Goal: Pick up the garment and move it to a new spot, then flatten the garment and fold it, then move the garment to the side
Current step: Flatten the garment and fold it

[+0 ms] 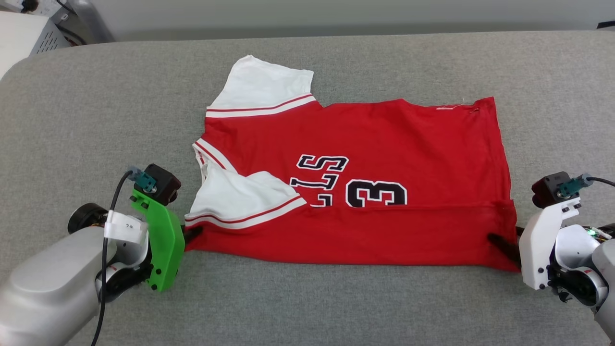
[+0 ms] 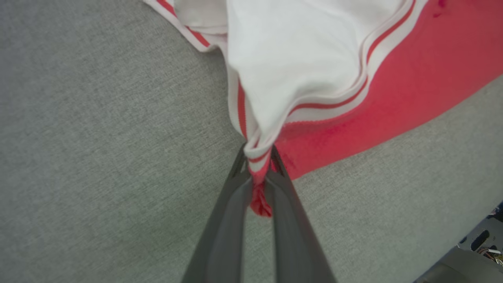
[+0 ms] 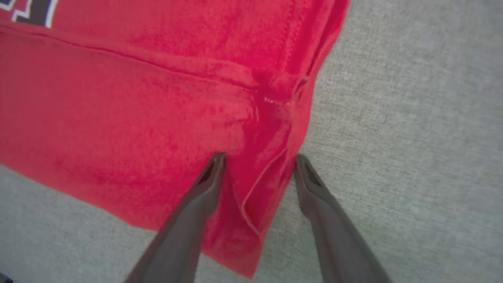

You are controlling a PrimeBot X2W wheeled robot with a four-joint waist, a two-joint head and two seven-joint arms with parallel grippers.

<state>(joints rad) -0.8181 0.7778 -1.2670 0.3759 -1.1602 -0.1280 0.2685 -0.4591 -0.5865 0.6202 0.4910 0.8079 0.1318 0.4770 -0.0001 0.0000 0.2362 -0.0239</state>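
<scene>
Grey fabric (image 1: 336, 307), folded garment (image 1: 384, 139) — "LS", "3"

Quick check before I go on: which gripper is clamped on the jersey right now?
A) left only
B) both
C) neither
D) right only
A: the left gripper is pinched shut on the sleeve corner of the jersey, while the right gripper has its fingers apart on either side of the hem corner, not closed on it.
</scene>
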